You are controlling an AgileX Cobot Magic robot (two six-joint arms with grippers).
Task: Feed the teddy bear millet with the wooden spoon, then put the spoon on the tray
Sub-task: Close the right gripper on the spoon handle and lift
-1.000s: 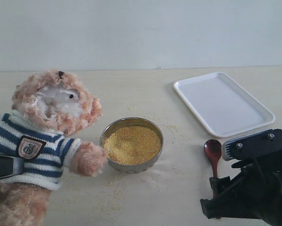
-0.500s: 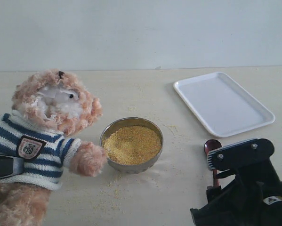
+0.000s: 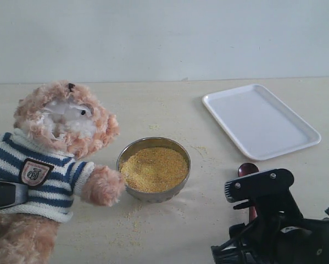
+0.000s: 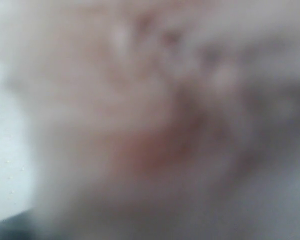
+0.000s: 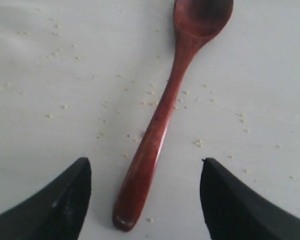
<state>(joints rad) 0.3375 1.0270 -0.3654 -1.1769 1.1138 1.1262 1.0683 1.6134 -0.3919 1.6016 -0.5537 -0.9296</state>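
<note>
Wooden spoon: lying flat on the surface, right of the bowl and just in front of the tray, touching neither. Its small oval end is pointing towards the tray and is showing no grains inside.
Right hand: hanging low over the spoon's handle end with its jaws standing wide. One dark finger is sitting on each side of the handle, and neither is touching the wood. Nothing is being held.
Obstruction: in the exterior view the black body of the right arm is covering nearly all of the handle, so only the spoon's oval end and a short piece of the handle are showing there.
Left hand: one dark part is showing at the frame edge, lying against the striped sweater. The left wrist view is showing only blurred fur, so I cannot tell how its jaws are standing or whether they are gripping.
Teddy bear: leaning at the left, face turned towards the bowl. One paw is reaching to the bowl's side; whether they are touching cannot be told.
Millet: filling the metal bowl at centre.
Loose grains: lying scattered around the bowl and beside the spoon.
Tray: sitting at the far right, well apart from the bowl, with nothing lying on it.
</note>
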